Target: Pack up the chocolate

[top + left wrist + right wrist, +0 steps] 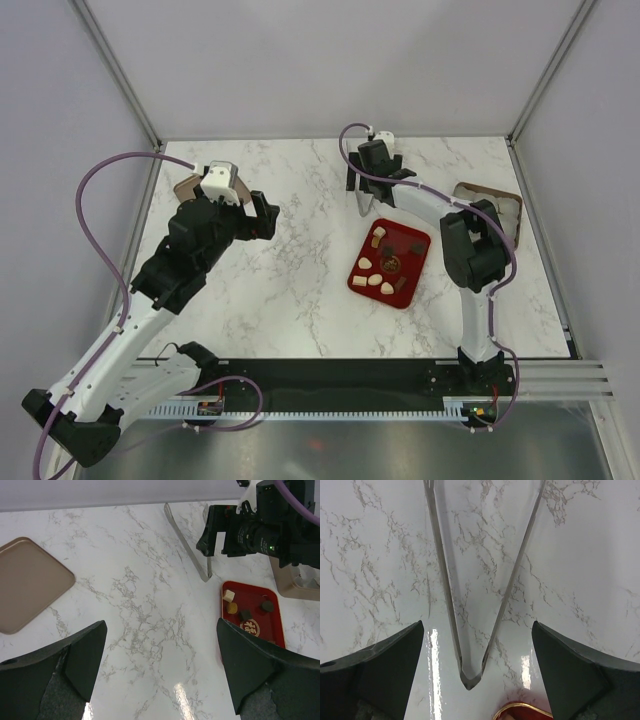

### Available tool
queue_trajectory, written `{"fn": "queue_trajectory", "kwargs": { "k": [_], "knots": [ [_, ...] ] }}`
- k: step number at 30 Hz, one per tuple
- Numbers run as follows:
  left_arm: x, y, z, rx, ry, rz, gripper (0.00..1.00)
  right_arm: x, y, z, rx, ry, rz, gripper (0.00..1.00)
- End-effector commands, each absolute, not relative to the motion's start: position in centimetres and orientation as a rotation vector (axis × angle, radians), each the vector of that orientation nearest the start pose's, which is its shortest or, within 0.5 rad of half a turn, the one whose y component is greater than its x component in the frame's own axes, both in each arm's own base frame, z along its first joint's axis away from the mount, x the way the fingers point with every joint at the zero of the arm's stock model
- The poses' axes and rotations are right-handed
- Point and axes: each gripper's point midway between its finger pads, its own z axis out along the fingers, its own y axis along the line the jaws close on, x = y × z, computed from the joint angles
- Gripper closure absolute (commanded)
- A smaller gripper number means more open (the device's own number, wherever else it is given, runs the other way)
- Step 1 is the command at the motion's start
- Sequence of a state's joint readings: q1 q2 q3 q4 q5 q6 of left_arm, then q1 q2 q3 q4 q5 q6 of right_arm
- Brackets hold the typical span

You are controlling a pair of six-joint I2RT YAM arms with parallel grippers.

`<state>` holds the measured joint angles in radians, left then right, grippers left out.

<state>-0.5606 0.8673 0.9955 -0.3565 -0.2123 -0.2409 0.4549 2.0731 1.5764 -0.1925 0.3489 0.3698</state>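
Nearest my right claw (477,625), its own camera alone shows a sliver of red tray (522,711), then the tongs (470,680) flat on the marble (380,555) between my fingers, joined end closest, arms fanning away. That claw is spread wide and grips nothing. Only the overhead and left views show the chocolate (367,263): cream and dark pieces in that tray, base-side of this claw. My left claw (161,622), equally wide and empty, hovers well to the left, with a tan tray (30,585) off to its left. Both arms reach forward, elbows bent.
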Motion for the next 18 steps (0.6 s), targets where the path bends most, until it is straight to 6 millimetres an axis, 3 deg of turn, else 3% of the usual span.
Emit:
{"fn": "queue_trajectory", "kwargs": {
  "k": [1,6,12,18],
  "knots": [
    [28.7,-13.9,32.8,0.125,1.735,-0.350,0.01,53.9,20.3,10.0,0.093,2.152,0.032,0.02],
    [28.6,-13.7,32.9,0.120,1.731,-0.341,0.01,54.8,20.8,8.8,0.069,2.152,0.030,0.02],
    [28.7,-13.6,32.8,0.119,1.734,-0.332,0.01,55.6,21.1,5.7,0.070,2.183,0.003,0.02],
    [28.9,-13.5,32.7,0.115,1.736,-0.324,0.01,56.8,21.0,4.4,0.100,2.177,-0.034,0.02]
  ]
}}
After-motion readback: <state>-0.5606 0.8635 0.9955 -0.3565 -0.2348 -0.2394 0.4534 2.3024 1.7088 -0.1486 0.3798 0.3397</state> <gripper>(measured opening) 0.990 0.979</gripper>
